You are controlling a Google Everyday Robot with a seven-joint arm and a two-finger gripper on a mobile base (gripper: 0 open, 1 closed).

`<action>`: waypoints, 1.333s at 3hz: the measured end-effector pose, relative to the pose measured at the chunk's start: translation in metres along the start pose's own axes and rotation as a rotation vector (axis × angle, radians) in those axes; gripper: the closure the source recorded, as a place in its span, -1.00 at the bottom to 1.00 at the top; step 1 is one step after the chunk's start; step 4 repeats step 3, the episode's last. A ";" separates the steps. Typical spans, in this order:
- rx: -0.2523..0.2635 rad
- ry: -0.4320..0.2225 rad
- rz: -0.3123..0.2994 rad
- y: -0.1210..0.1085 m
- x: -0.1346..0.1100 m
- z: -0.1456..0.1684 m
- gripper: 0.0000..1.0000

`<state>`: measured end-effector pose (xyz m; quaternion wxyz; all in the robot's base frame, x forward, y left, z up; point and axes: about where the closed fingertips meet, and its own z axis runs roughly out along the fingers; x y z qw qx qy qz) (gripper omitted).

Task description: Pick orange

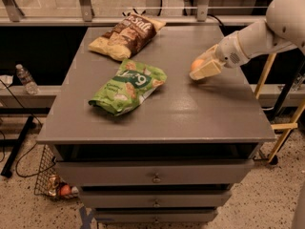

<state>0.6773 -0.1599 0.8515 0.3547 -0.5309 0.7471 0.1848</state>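
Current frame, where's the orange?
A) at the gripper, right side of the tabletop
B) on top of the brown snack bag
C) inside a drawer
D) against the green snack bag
A: the orange sits on the tabletop right at the gripper, which partly hides it, well apart from the green bag and the brown bag.
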 end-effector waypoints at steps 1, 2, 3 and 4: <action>0.029 -0.100 -0.065 0.002 -0.030 -0.022 0.76; 0.057 -0.189 -0.163 0.012 -0.067 -0.053 1.00; 0.055 -0.193 -0.172 0.013 -0.068 -0.053 1.00; 0.055 -0.193 -0.172 0.013 -0.068 -0.053 1.00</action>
